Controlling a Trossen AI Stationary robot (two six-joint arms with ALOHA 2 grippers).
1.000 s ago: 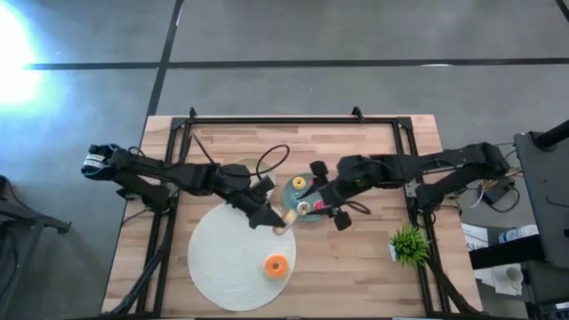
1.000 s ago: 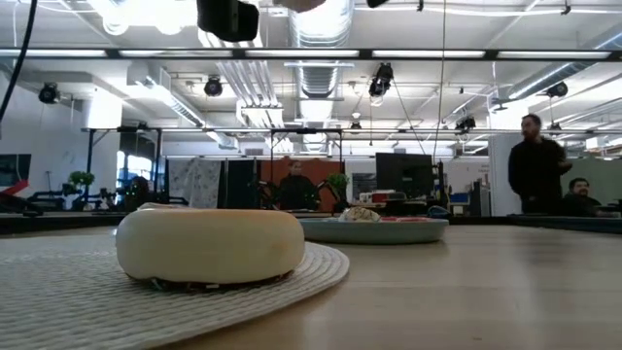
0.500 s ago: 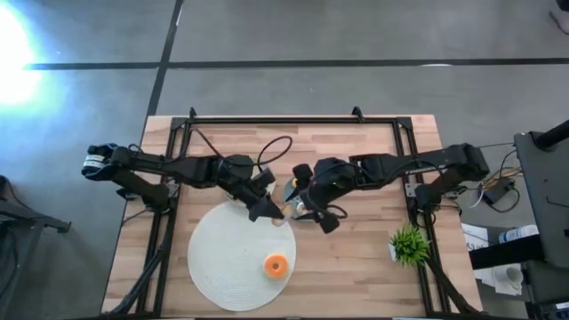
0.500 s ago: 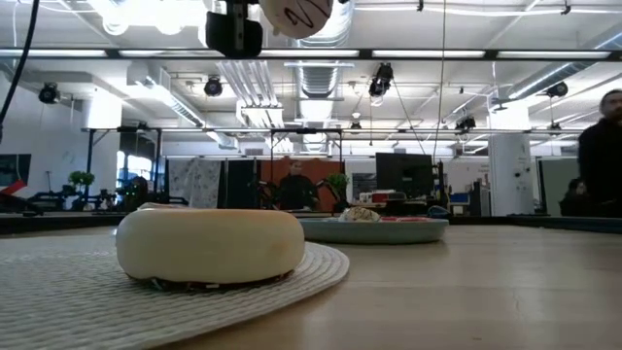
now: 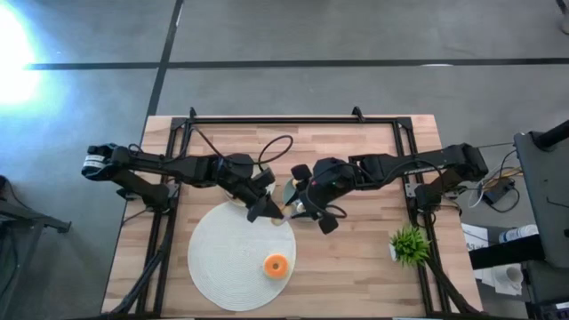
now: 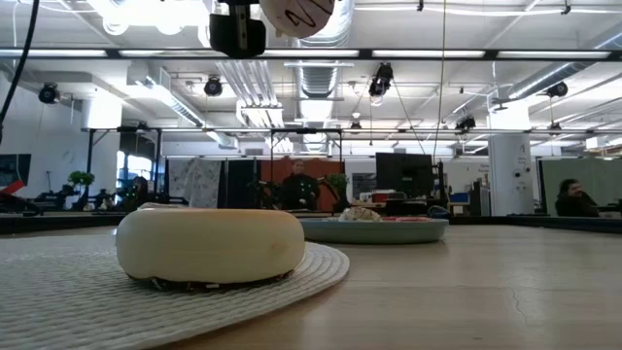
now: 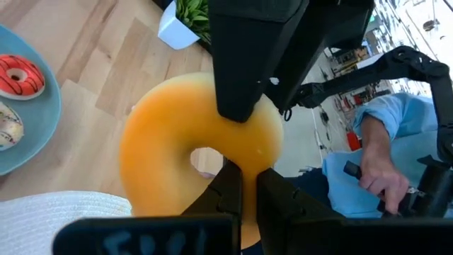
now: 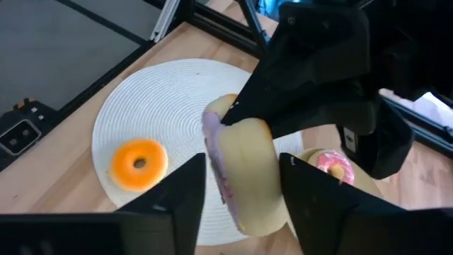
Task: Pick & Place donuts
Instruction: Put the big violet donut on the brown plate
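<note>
A large pink-frosted donut (image 8: 241,170) is held in the air between my two grippers, over the white mat's (image 5: 222,267) far edge. My left gripper (image 7: 249,195) is shut on it from the table's left. My right gripper (image 8: 242,159) has one finger on each side of it. The same donut's orange underside (image 7: 163,142) fills the left wrist view. An orange donut (image 5: 276,265) lies flat on the mat. Small donuts (image 7: 21,74) lie on a teal plate (image 7: 35,134). My left gripper pinches the donut's ring just beside the hole (image 7: 248,177) between its two nearly shut fingers. It comes slanting down from the table's left. The donut stands on edge, lifted clear. My right gripper has the donut between its fingers, one on the pink frosted face (image 8: 212,152) and one on the plain face (image 8: 269,166). It comes slanting down from the table's right. The donut stands upright on edge between the fingers.
A small potted plant (image 5: 409,244) stands near the table's right front. A small pink donut (image 8: 331,164) lies on a plate below the grippers. A black cable (image 5: 271,151) loops behind the left gripper. A person's hand (image 7: 375,163) shows in the room beyond.
My right gripper has moved toward the table's left, up to the donut that my left gripper holds. The left gripper has shifted a little and rolled, still shut on the donut.
</note>
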